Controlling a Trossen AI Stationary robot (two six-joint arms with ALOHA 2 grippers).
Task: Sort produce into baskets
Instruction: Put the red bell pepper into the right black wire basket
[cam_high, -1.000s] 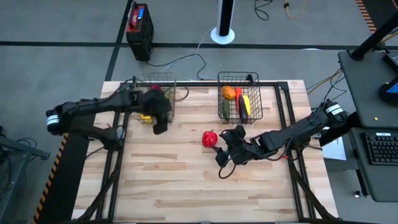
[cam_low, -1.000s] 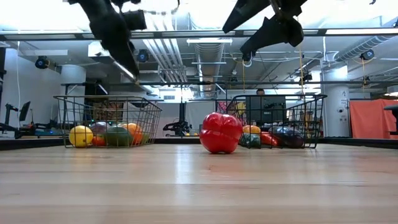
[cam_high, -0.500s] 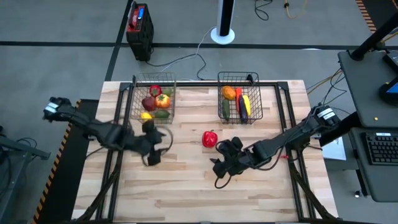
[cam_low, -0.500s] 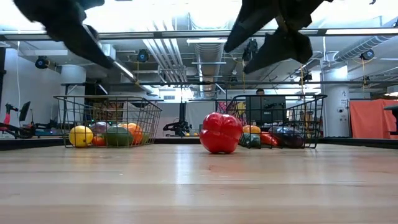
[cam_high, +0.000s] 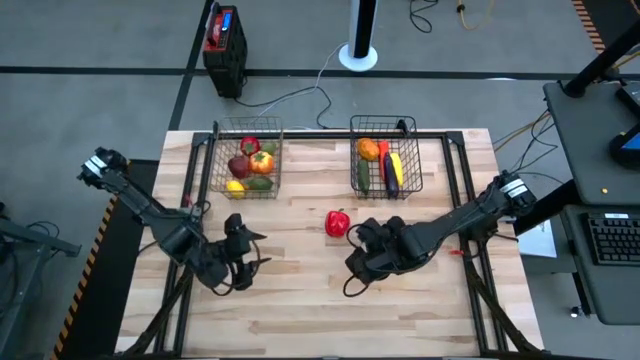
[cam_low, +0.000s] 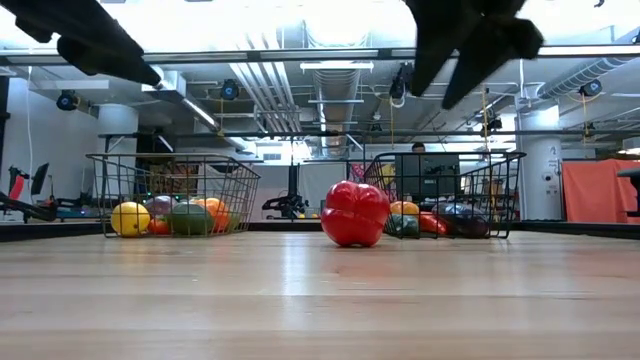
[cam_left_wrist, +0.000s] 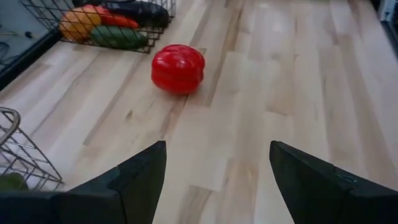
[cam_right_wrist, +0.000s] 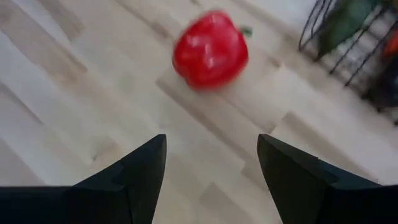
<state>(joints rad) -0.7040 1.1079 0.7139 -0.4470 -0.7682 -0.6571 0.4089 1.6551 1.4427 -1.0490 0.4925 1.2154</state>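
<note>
A red toy pepper rests on its side on the wooden table between the two wire baskets; it also shows in the low view, the left wrist view and the right wrist view. The left basket holds several pieces, red, orange, yellow and green. The right basket holds orange, green, yellow and purple pieces. My left gripper is open and empty, left of the pepper toward the near side. My right gripper is open and empty, just near-right of the pepper.
A red-and-black box stands on the floor beyond the table's far edge. A white pole base and cables lie behind the table. Bare wood spreads across the table's near half.
My left gripper has left the left basket and swung toward the table's near edge, to left of the pepper, open and empty. My right gripper has shifted a little toward the near edge, beside the pepper. The pepper has stayed in place.
</note>
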